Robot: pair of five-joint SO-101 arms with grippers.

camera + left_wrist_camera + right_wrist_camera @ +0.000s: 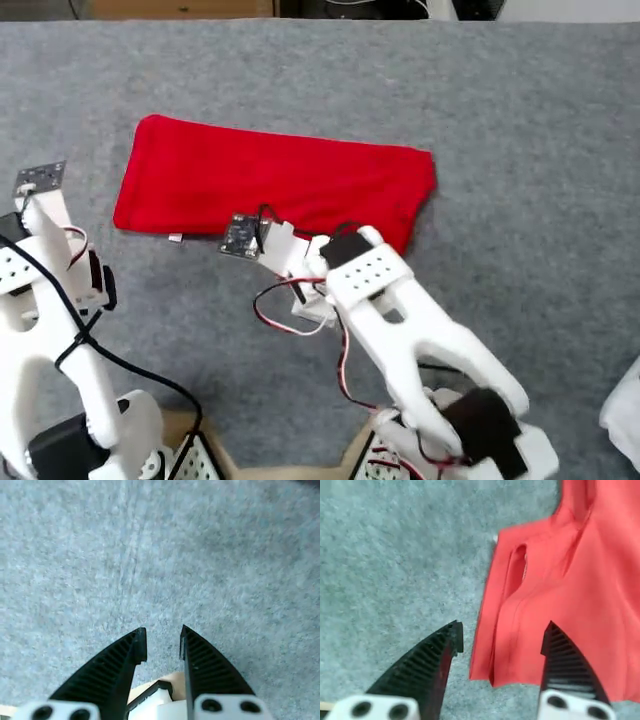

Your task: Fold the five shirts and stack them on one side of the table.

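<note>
The shirt [270,185] lies on the table [520,110], right hand [502,635] over its near edge.

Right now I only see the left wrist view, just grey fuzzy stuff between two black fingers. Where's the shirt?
Observer: The red shirt lies folded into a long strip on the grey table cover, out beyond both arms.
Operator: Is the other arm near it?
Observer: Yes. The right gripper is open at the shirt's near edge. One finger is in front of the red cloth, the other in front of the grey cover.
Operator: Any more shirts?
Observer: There is a white thing at the right edge of the high view. I cannot tell what it is.
</note>
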